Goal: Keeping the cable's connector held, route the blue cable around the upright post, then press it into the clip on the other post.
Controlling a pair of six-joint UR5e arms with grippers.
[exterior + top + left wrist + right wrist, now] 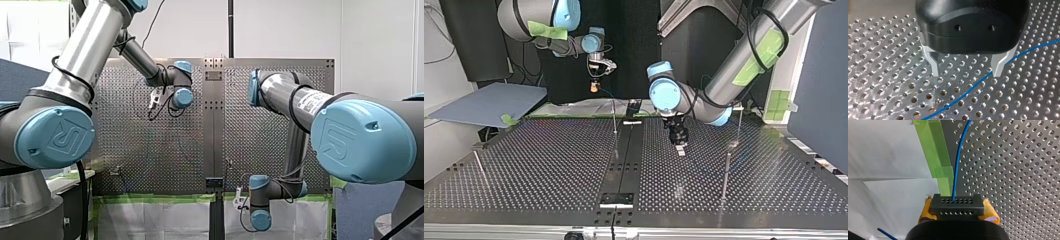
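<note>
In the left wrist view my left gripper (965, 71) stands open just above the perforated table, and the blue cable (973, 86) lies on the plate between its pale metal fingers (998, 65), close to one of them. In the top view this gripper (679, 138) hovers low near the table's middle. My right gripper (958, 216) is shut on the black connector (957, 206), yellow pads (991, 213) on both sides, and the blue cable (958, 160) runs out ahead of it. In the top view it (595, 86) hangs above the far edge. Thin upright posts (614, 119) (726, 175) stand on the table.
Another thin post (740, 122) stands at the top view's right, and a short one (480, 169) at its left. A dark central strip (624, 155) runs across the table with a black bracket (616, 199) at the near edge. Green tape (944, 173) lines the table's edge.
</note>
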